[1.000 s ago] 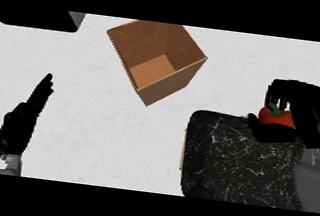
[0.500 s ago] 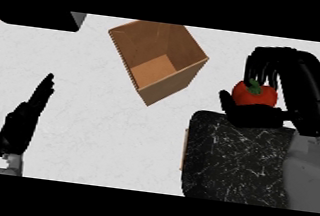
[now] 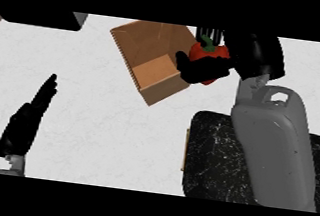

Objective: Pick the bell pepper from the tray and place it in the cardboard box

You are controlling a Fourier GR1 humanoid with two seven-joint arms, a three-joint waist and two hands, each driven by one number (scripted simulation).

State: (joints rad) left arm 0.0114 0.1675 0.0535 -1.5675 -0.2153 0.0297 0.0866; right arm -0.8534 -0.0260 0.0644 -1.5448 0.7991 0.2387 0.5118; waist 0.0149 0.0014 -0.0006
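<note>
A red bell pepper [image 3: 207, 56] with a green stem sits in my right hand [image 3: 232, 58], whose fingers and thumb curl round it. The hand holds it in the air at the right edge of the open cardboard box [image 3: 148, 58], just over the box's near right corner. The dark speckled tray [image 3: 209, 159] lies below at the lower right, partly covered by my grey right forearm. My left hand [image 3: 26, 121] rests at the lower left with its fingers straight, away from everything.
A black object [image 3: 40, 16] sits at the counter's top left edge. White counter [image 3: 94, 122] stretches between the left hand and the tray. Brown strips show at the far top corners.
My right hand has carried the bell pepper up and to the left, from above the tray's far edge to the box's right edge. The left hand has stayed still.
</note>
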